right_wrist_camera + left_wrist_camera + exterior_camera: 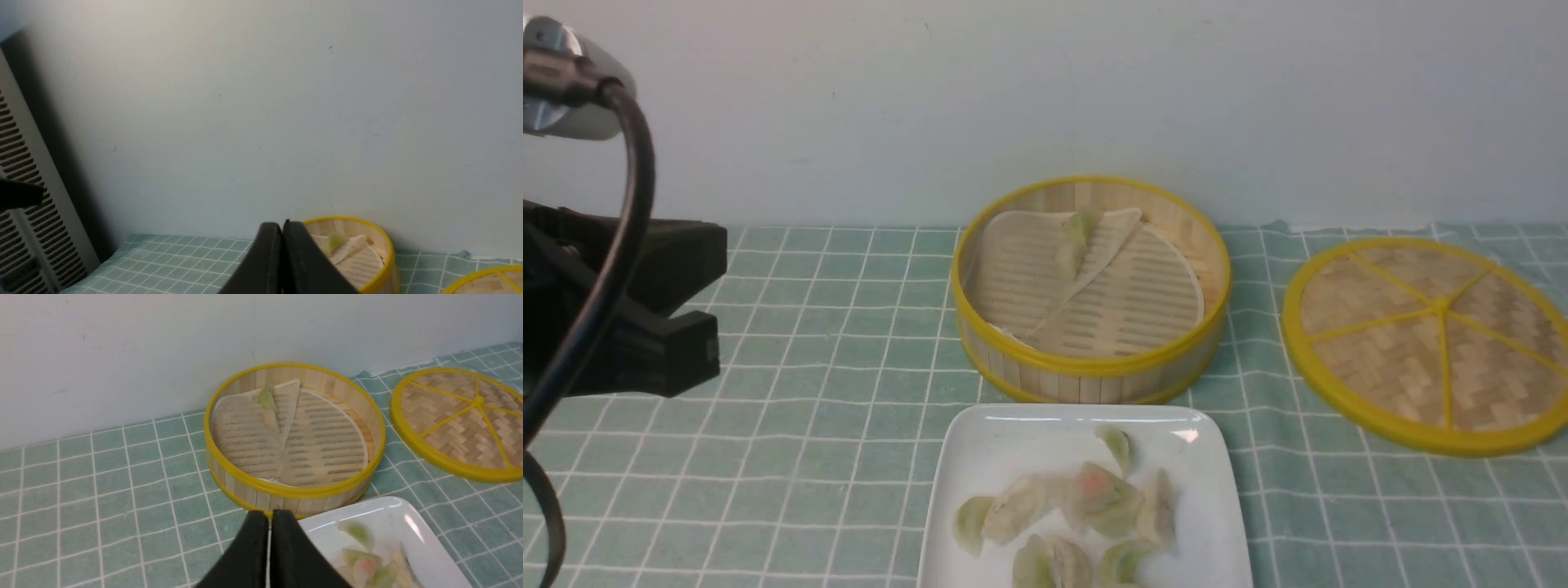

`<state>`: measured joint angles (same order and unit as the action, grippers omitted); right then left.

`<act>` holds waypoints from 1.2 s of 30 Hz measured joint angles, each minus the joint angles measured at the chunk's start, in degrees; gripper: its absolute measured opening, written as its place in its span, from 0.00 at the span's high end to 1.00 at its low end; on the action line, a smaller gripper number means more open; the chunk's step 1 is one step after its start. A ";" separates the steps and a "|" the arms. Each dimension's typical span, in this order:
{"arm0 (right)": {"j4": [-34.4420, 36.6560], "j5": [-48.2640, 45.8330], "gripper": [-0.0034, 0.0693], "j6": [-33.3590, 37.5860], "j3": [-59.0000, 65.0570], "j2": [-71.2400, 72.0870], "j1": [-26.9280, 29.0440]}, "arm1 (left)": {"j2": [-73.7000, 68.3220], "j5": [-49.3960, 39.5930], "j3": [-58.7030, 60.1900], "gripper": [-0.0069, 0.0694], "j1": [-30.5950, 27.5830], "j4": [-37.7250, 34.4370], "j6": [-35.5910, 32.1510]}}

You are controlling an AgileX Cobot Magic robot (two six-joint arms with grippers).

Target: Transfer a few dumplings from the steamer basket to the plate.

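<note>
The steamer basket [1086,366] stands mid-table with its whitish liner folded over. A pale green dumpling [1080,229] and a whitish one just below it lie on the fold. Touching the basket's near side is the white plate [1001,449], which carries several dumplings [1098,498], one with a pinkish centre. My left gripper [268,516] is shut and empty, raised high to the left, well away from the plate and the basket [286,492]. My right gripper [282,226] is shut, empty and raised, with the basket [386,261] and a green dumpling [337,241] beyond it.
The flat woven lid [1429,343] lies right of the basket. My left arm's black body [645,327] and its cable [633,188] fill the front view's left edge. A pale wall runs close behind the basket. A grey vented panel [24,204] stands at the side.
</note>
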<state>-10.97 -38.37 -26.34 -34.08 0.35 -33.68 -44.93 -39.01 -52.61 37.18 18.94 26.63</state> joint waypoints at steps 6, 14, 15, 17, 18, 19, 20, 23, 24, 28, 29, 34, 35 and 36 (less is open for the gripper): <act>0.00 0.00 0.97 0.00 0.00 0.00 0.00 | 0.00 0.24 0.00 0.92 0.00 0.62 0.00; 0.00 0.00 0.97 -0.07 0.00 0.00 0.00 | 1.56 0.50 0.62 0.92 0.00 0.11 -3.56; 0.00 0.00 0.97 -0.07 0.00 0.00 0.00 | 1.97 0.50 0.87 0.92 0.00 -0.17 -3.80; 0.00 0.00 0.97 -0.07 0.00 0.00 0.00 | 5.18 1.24 3.31 0.92 -0.91 -2.62 -7.10; 0.00 0.00 0.97 -0.07 0.00 0.00 0.00 | 7.51 2.22 5.49 0.92 -2.33 -4.41 -8.92; 0.00 0.00 0.97 -0.07 0.00 0.00 0.00 | 8.79 2.82 6.82 0.92 -3.60 -5.31 -10.05; 0.00 0.00 0.97 -0.07 0.00 0.00 0.00 | 12.24 4.90 10.47 0.92 -5.99 -7.33 -11.72; 0.00 0.00 0.97 -0.07 0.00 0.00 0.00 | 20.50 10.62 20.61 0.92 -13.61 -11.83 -15.24; 0.00 0.00 0.97 -0.07 0.00 0.00 0.00 | 20.50 11.04 21.36 0.92 -14.16 -11.83 -15.51; 0.00 0.00 0.97 -0.07 0.01 0.00 0.00 | 31.53 17.82 35.42 0.92 -23.18 -15.77 -19.52; 0.00 0.00 0.97 -0.07 0.01 0.00 0.00 | 36.58 19.59 42.53 0.92 -26.96 -16.41 -20.97; 0.00 -0.03 0.97 -0.07 0.06 0.00 0.00 | 45.01 19.67 52.98 0.92 -31.38 -16.68 -22.17; 0.00 -0.03 0.97 -0.07 0.06 0.00 0.00 | 45.16 19.67 53.19 0.92 -31.48 -16.68 -22.18; 0.06 -0.03 0.97 -0.07 0.06 -0.05 0.00 | 45.43 19.40 54.12 0.92 -31.86 -16.81 -22.23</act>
<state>-10.91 -38.40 -26.41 -34.02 0.30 -33.68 0.49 -19.61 1.51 5.33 2.13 4.40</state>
